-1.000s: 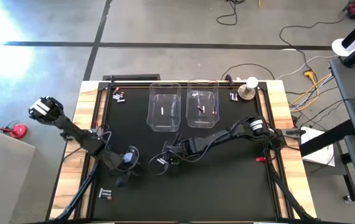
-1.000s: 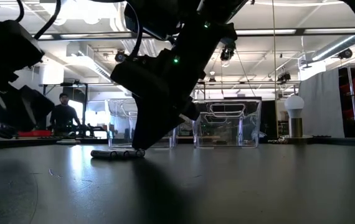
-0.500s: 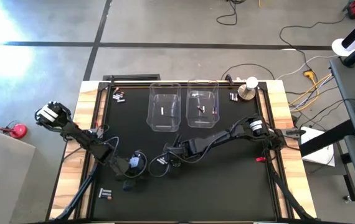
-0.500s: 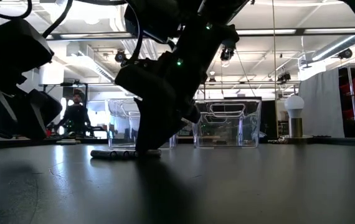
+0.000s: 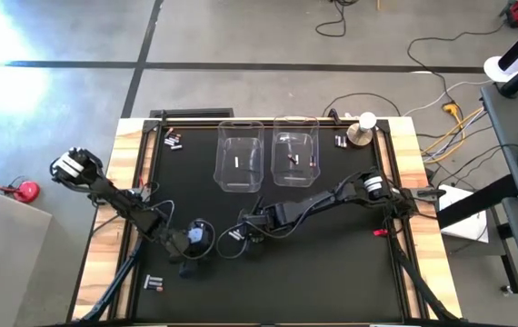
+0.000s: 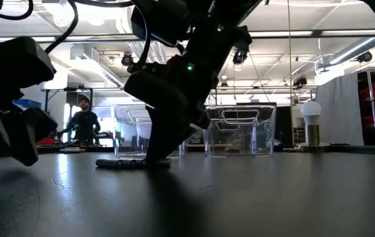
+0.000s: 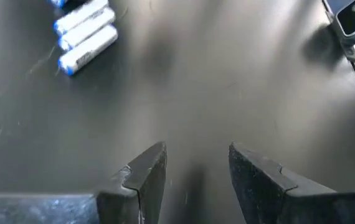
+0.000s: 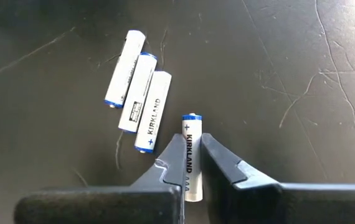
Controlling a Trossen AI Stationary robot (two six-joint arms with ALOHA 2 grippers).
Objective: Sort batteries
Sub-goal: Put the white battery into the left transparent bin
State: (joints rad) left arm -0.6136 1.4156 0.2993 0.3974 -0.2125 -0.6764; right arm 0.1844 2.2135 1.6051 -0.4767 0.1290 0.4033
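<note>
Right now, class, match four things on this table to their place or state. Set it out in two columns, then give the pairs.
1. right pincer
2. left pincer
3. three white batteries
4. clear bins

A. open over bare mat
B. lying side by side on the mat
C. shut on a white battery
D. at the table's far side, a few batteries inside

Pairs: 1-C, 2-A, 3-B, 4-D

White batteries on the black mat, right wrist view: "KIRKLAND" printed lengthwise on one loose battery [image 8: 153, 121], with a "+" at its end. Gripped battery [image 8: 191, 149] reads "KIRKLAND AAA", "+" mark near its blue-ringed tip. Print on the neighbouring battery [image 8: 137, 93] legible.
</note>
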